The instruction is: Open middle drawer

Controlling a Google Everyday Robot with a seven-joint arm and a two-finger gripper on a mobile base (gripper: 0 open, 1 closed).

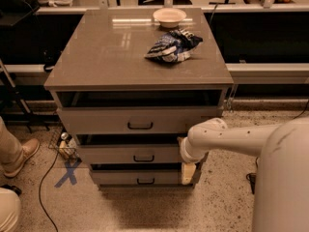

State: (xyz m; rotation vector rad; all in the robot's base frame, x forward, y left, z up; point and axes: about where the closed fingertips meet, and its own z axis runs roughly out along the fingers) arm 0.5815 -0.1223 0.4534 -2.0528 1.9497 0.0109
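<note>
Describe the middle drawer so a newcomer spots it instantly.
Find the grey cabinet with a bowl on top. Its middle drawer is second of three stacked fronts, the gripper just below its right end. Its front is shorter than the top drawer's, taller than the bottom drawer's.

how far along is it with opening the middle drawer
Done: the arm is down at the cabinet, with the gripper low by the right end of the drawer fronts.
In hand: nothing yet. The gripper sits to the side of the middle drawer, not on its small black handle.
Left: reach the handle, grip it and pull. The drawer does not look pulled out.
</note>
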